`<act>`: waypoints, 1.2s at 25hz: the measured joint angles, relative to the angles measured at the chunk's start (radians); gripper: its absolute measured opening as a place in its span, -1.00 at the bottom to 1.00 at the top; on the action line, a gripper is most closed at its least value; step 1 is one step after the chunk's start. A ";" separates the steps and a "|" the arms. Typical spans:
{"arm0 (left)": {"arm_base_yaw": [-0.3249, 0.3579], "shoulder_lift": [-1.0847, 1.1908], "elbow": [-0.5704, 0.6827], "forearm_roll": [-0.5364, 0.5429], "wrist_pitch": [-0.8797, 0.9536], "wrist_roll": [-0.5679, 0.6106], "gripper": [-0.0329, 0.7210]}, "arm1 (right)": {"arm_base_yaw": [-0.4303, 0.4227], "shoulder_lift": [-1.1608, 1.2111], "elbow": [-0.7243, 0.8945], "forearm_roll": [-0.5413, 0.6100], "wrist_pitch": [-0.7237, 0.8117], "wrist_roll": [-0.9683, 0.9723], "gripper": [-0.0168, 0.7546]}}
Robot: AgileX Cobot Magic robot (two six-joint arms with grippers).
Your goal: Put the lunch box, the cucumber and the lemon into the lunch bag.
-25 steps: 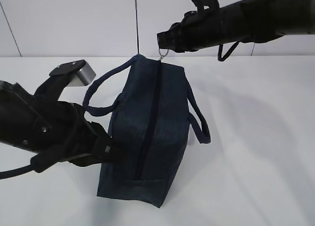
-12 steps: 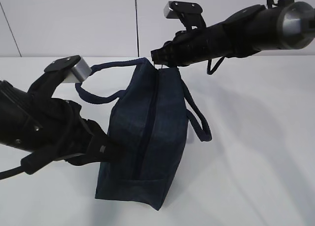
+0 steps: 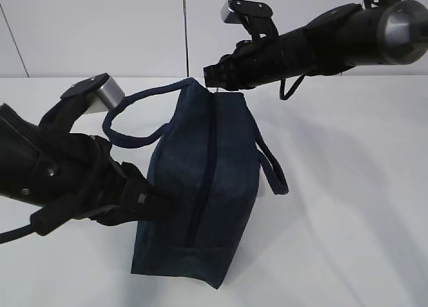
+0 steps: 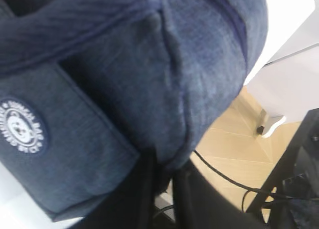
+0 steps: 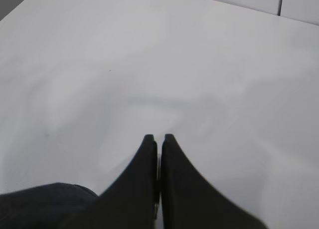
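- The white table [image 3: 348, 186] fills most of the exterior view, with a pale panelled wall along the top of the frame.
- The lunch bag [image 3: 204, 180] stands in the middle of that view, dark navy, its zipper line running down the top from upper centre to lower centre; the zipper looks closed. One loop handle curls out to the left, the other hangs on the right side.
- The left gripper [image 3: 160, 203] comes in from the lower left of the frame and meets the bag's left side. In the left wrist view its dark fingers [image 4: 144, 189] sit at the bottom centre with a fold of navy fabric pinched between them, jaws only slightly apart.
- The right gripper [image 3: 208, 76] reaches in from the upper right, its tip at the bag's far top end. In the right wrist view its jaws are pressed together on the thin zipper pull.
- A round white logo [image 4: 22, 126] sits at the left edge of the left wrist view.
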 joint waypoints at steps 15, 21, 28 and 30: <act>0.006 -0.160 -0.043 -0.018 -0.033 -0.050 0.04 | 0.000 0.000 0.000 0.000 0.053 0.000 -0.96; 0.029 -0.110 -0.210 0.250 0.048 -0.263 -0.03 | -0.002 0.000 0.000 0.000 0.071 0.000 -0.96; 0.030 0.048 -0.403 0.436 0.181 -0.401 -0.04 | -0.002 0.000 0.000 0.004 0.075 0.000 -0.96; 0.030 0.091 -0.444 0.455 0.203 -0.413 -0.04 | -0.002 0.000 0.000 0.004 0.075 0.000 -0.96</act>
